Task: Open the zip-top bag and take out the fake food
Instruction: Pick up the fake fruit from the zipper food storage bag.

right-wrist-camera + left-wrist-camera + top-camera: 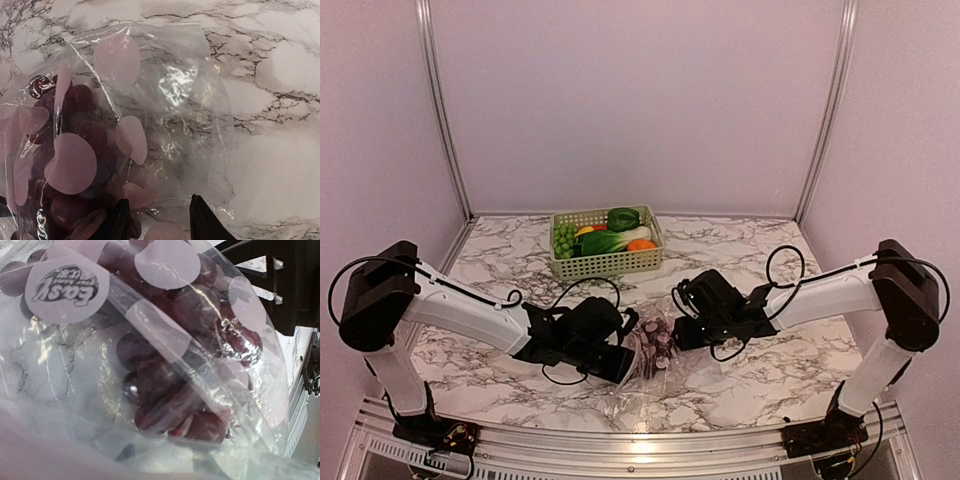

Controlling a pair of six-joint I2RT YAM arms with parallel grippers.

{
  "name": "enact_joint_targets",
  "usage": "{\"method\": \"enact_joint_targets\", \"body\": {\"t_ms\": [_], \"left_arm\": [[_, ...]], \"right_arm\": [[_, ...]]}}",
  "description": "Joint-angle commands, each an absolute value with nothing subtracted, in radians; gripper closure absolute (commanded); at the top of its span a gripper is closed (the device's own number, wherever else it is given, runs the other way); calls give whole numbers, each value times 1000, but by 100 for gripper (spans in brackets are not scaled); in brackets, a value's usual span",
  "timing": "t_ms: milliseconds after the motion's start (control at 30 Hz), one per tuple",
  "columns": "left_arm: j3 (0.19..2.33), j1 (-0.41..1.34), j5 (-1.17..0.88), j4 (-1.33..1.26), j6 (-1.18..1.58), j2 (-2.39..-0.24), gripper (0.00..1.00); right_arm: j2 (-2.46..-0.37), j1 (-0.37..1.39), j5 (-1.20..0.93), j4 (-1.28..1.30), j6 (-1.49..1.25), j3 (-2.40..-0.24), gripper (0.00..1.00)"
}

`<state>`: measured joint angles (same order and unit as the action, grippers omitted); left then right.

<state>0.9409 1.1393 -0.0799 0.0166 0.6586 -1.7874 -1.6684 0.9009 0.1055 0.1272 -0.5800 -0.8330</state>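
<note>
Marble table (pixel 770 370): zip-top bag (pixel 650 365) at centre, purple grape bunch (pixel 658 335) inside; basket (pixel 605 264) at 12 o'clock; right pincer (pixel 159 200) at bag's 3 o'clock, fingers (pixel 120 220) apart; left pincer (pixel 623 362) at 9 o'clock, state unclear. Risk: slippery film slides free, bag drags instead of opening.

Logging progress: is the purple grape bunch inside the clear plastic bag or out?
Inside. Both wrist views show the purple plastic grape bunch behind the film of the clear crinkly zip-top bag.
</note>
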Motion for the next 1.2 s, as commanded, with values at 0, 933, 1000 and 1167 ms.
{"method": "enact_joint_targets", "body": {"t_ms": [0, 933, 1000, 1167], "left_arm": [[868, 1116, -65, -49, 705, -1730, 60], [770, 1066, -191, -231, 730, -1696, 60], [769, 1066, -203, -239, 715, -1688, 60], [781, 1069, -234, -231, 683, -1677, 58]], "right_arm": [[-1575, 913, 140, 177, -591, -827, 59], [-1560, 1045, 165, 264, -615, -975, 100], [-1538, 1045, 170, 270, -621, -976, 100], [-1496, 1045, 176, 261, -644, -965, 100]]}}
